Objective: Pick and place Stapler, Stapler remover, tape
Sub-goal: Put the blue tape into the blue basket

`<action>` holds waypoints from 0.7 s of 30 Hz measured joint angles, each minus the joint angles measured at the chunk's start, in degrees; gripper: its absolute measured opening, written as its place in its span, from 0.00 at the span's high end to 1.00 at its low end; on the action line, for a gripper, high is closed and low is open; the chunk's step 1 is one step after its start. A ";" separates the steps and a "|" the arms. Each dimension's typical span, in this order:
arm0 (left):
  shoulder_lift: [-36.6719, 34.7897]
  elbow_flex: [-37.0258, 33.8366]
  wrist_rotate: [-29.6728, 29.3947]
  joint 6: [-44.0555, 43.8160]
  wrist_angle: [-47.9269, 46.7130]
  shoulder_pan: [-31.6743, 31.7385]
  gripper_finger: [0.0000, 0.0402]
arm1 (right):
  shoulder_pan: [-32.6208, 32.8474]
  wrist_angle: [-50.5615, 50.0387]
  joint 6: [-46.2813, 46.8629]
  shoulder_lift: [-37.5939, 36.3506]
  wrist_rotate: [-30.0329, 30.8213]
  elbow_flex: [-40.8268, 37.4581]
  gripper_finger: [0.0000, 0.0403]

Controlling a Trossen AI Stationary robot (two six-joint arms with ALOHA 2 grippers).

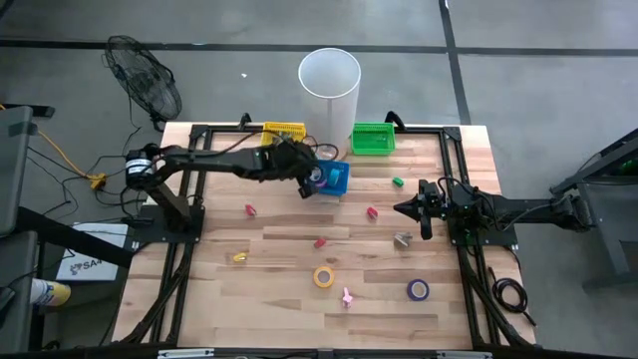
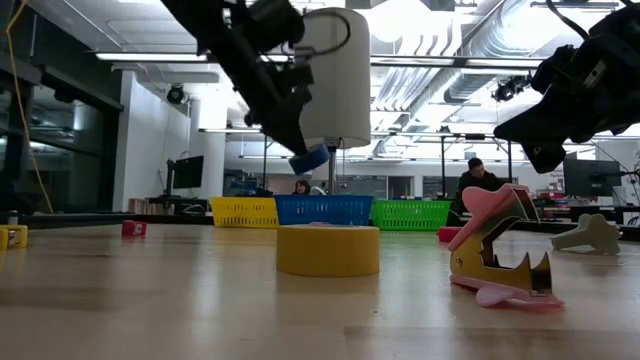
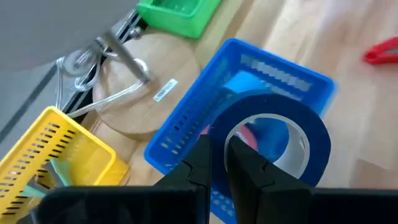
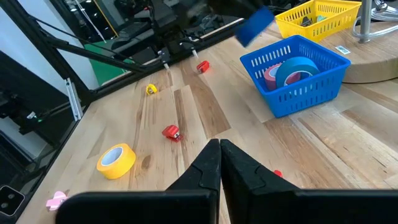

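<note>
My left gripper (image 1: pixel 311 179) hangs above the blue basket (image 1: pixel 337 186), shut on a blue tape roll (image 3: pixel 273 134), which also shows in the low view (image 2: pixel 308 158). Inside the blue basket (image 4: pixel 298 78) lie another blue roll (image 4: pixel 297 68) and a pink roll (image 4: pixel 271 74). A yellow tape roll (image 1: pixel 324 276) and a purple tape roll (image 1: pixel 418 289) lie flat on the table. A pink staple remover (image 2: pixel 495 255) lies near the front. My right gripper (image 4: pixel 219 158) is shut and hovers at the table's right (image 1: pixel 414 209), holding nothing. My left gripper holds the blue tape roll by its ring wall (image 3: pixel 219 127), one finger (image 3: pixel 244 158) inside the hole and the other finger (image 3: pixel 200 162) outside. The fingers come slanting down from the table's left. The roll is lifted clear above the blue basket, tilted.
A yellow basket (image 1: pixel 284 133) and a green basket (image 1: pixel 373 139) stand at the far edge beside a white cylinder (image 1: pixel 329 75). Small red (image 1: pixel 320 242), yellow (image 1: pixel 239 257) and green (image 1: pixel 397 181) staplers and a grey (image 1: pixel 403 239) staple remover are scattered across the table.
</note>
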 joint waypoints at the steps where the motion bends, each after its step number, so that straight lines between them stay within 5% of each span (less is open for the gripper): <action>1: 0.56 -0.03 0.76 -0.09 -0.25 0.82 0.94 | 0.00 0.00 0.00 0.00 0.00 0.00 1.00; 21: 7.11 -0.07 2.77 -0.32 3.02 3.63 0.94 | -0.01 0.00 0.00 0.00 0.00 -0.01 1.00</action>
